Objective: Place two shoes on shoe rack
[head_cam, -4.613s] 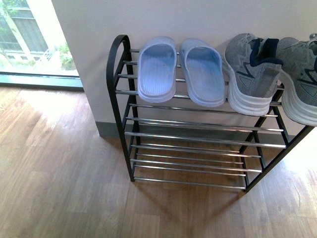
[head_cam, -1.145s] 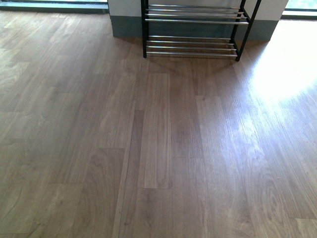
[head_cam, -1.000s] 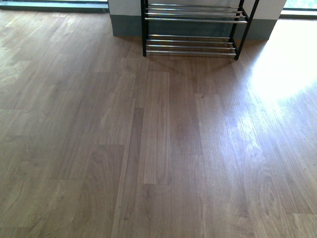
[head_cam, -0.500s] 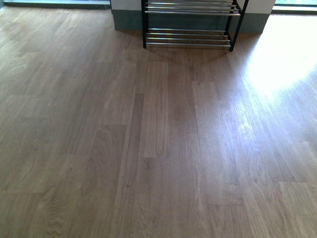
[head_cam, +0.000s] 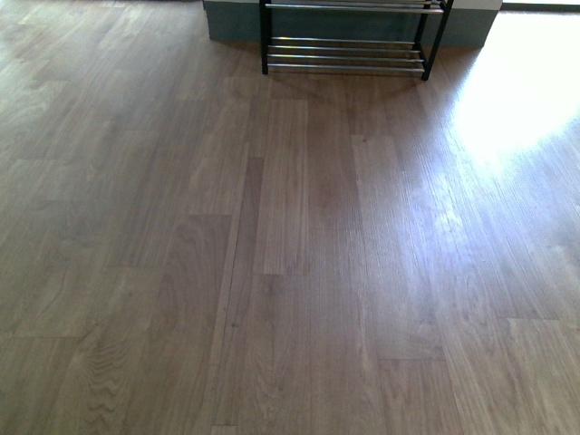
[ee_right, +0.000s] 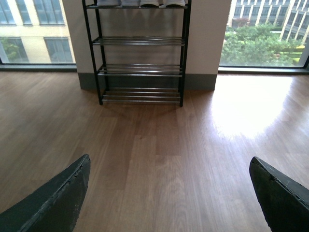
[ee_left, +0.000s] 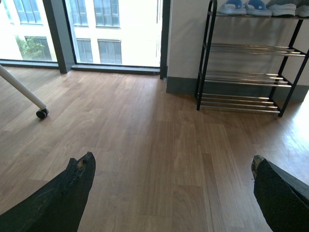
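Observation:
The shoe rack (ee_left: 246,53) stands against a white wall, far across the wood floor from both arms. On its top tier rest pale blue slides (ee_left: 244,7) with two grey sneakers (ee_left: 286,7) beside them. The right wrist view shows the shoe rack (ee_right: 140,53) too, with the white soles of the shoes (ee_right: 142,3) cut off at the picture's edge. In the front view only the lowest rods of the shoe rack (head_cam: 349,56) show. My left gripper (ee_left: 173,162) is open over bare floor, holding nothing. My right gripper (ee_right: 170,162) is open too, empty.
Floor-length windows flank the wall behind the rack. A white leg on a black caster (ee_left: 42,113) stands to one side in the left wrist view. Bright sun glare (head_cam: 517,100) lies on the wood floor by the rack.
The front view has drawn back from the rack: earlier it was close, with slides and sneakers on the top tier; now only the lowest rods show, sliding further out of the picture.

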You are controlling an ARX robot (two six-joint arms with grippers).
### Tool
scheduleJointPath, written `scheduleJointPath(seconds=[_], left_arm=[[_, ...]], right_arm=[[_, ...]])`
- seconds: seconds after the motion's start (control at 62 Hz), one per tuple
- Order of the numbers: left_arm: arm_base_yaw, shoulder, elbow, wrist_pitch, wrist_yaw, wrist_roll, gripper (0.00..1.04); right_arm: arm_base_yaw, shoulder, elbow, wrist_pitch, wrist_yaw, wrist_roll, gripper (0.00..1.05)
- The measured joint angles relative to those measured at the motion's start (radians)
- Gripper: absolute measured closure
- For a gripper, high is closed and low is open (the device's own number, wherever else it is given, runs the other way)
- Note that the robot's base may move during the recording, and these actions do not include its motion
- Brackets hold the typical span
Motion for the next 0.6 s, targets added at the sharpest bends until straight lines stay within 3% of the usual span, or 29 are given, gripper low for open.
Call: scheduleJointPath(seconds=[0.597], left_arm=[[0.000,0.000,0.000,0.000,0.000,0.000,0.09]], right_arm=[[0.000,0.000,0.000,0.000,0.002,0.000,0.09]])
